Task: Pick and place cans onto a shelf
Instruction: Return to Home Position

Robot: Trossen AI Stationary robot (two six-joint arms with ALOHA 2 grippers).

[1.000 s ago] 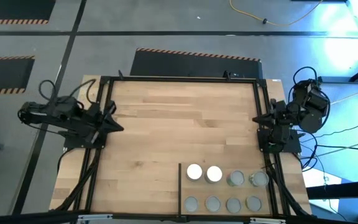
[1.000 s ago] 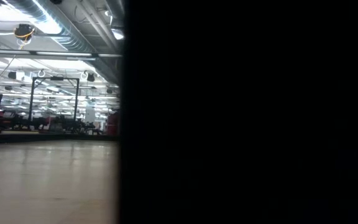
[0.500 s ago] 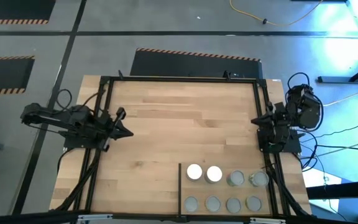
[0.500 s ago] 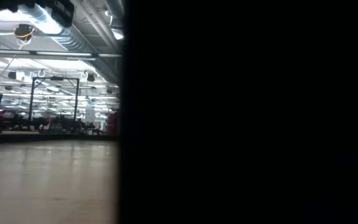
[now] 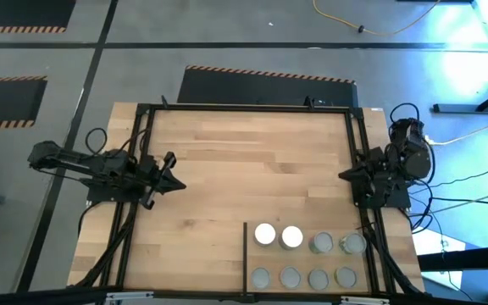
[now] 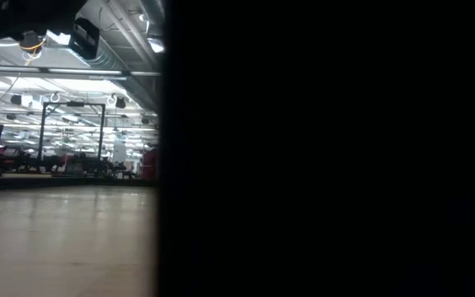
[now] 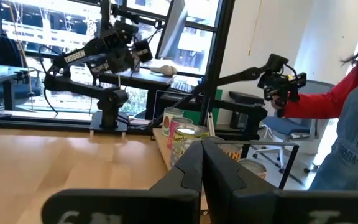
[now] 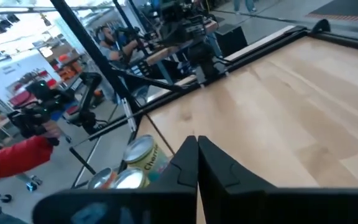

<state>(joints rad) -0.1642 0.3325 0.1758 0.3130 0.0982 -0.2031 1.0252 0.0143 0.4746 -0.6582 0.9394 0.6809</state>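
Across the broad light-wood desk [image 5: 244,161] none of the load has shifted in the last second; only the two dark arms have moved. The left arm [image 5: 100,165] has reached a little farther in from the desk's left edge, so its tip is now over the wood. The right arm [image 5: 392,161] has reached a little farther in from the right edge. We judge both are reaching out, not settling to rest. The shelf [image 5: 303,259], a light-wood corner section on the right arm's side fenced by a thin black divider bar [image 5: 244,254], holds all eight small round tins in two rows of four, as before. The two white-topped cans [image 5: 265,235] sit next to the bar, and the silver-grey-topped cans [image 5: 318,278] fill the rest. We see no can outside it, so the placing looks finished. In the wrist views the left jaws and the right jaws are each pressed together on nothing.
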